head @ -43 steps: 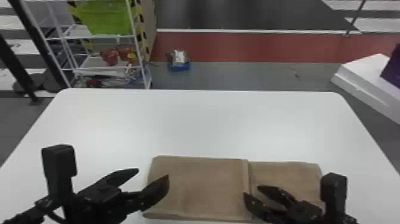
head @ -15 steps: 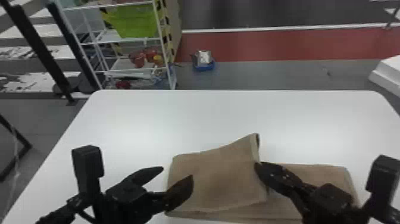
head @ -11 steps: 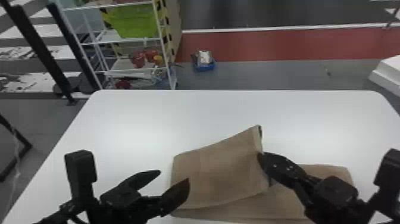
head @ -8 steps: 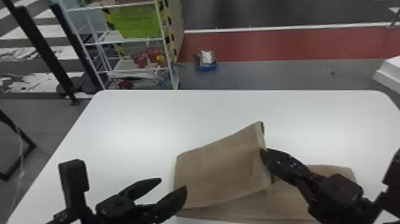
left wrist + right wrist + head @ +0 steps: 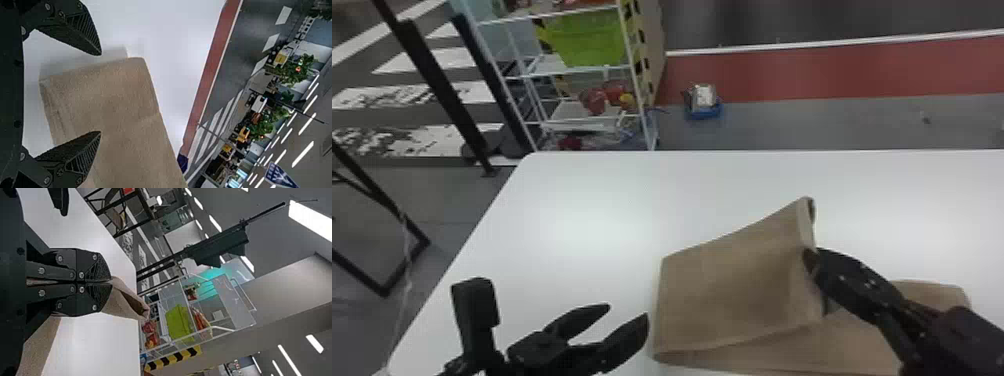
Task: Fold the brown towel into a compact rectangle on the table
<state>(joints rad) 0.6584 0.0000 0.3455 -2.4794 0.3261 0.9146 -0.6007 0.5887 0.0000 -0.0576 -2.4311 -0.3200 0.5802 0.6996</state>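
Jaws first, in the head view: the left gripper (image 5: pixel 626 311) has its jaws wide apart with nothing in them, over the near left part of the white table (image 5: pixel 572 215). The right gripper (image 5: pixel 817 261) has its jaws nipped on the brown towel (image 5: pixel 737 285). The towel is at the near side of the table, between the two grippers and reaching on to the right, under the right arm. Its top flap is held up at the right end, and the far corner of that flap points up (a bit like a tent). The flap slopes down to the left, and another layer is under it. White table shows between the left gripper and the towel, so they are near but apart. Past the far edge of the table, on the left, is a white rack (image 5: pixel 630 45) with a green bin (image 5: pixel 589 37) on it. On the floor to the right of the rack is a little blue tray (image 5: pixel 704 112).

In the left wrist view, the left gripper (image 5: pixel 100 93) has a big gap between its fingers (just air in there). The towel shows past them, with its folded edge and round corners. A red strip (image 5: pixel 213 58) of floor and green plants (image 5: pixel 291 72) are far off.

In the right wrist view, the right gripper (image 5: pixel 109 281) has its two fingers pinched together on the towel. A bit of cloth pokes out past the tips, with a small dark fold in it (like a tiny mouth). The rack and the green bin are far off past the table.
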